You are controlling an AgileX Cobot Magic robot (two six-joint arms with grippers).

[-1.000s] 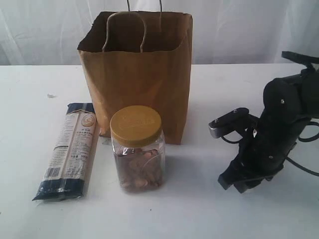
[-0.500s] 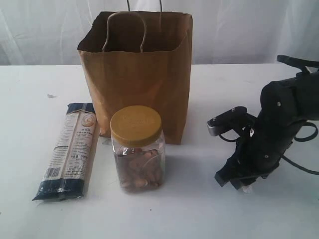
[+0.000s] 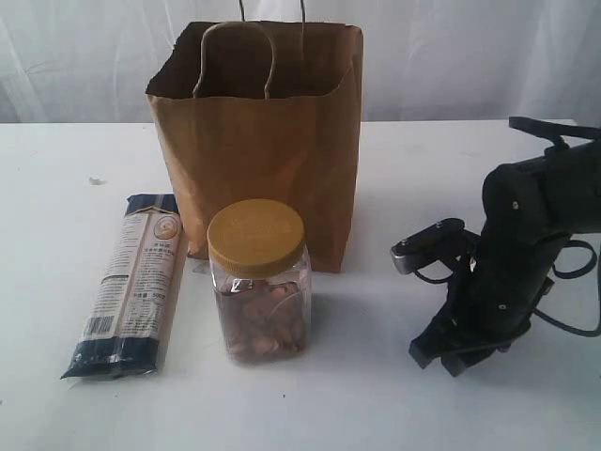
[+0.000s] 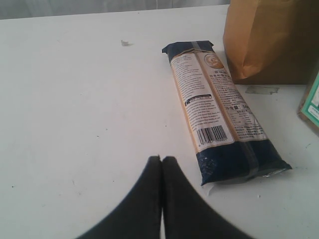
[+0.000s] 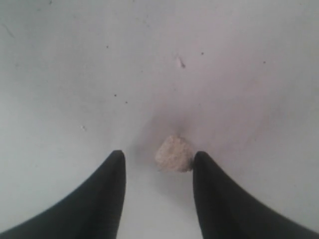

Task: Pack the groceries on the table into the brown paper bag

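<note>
Straddling a blurry crumb point(image 5: 174, 154), right end effector point(image 5: 158, 154) gapes empty; left end effector point(image 4: 161, 158) closed.

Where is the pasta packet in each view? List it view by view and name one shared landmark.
Exterior view: pasta packet lies flat at the left, beside the jar.
Left wrist view: pasta packet lies lengthwise, its far end near the brown paper bag.
Right wrist view: not in it.
Shared landmark: brown paper bag, in the exterior and left wrist views only.

A pale white curtain point(image 3: 470, 56) (hanging in soft vertical folds) fills the back, evenly lit.
</note>
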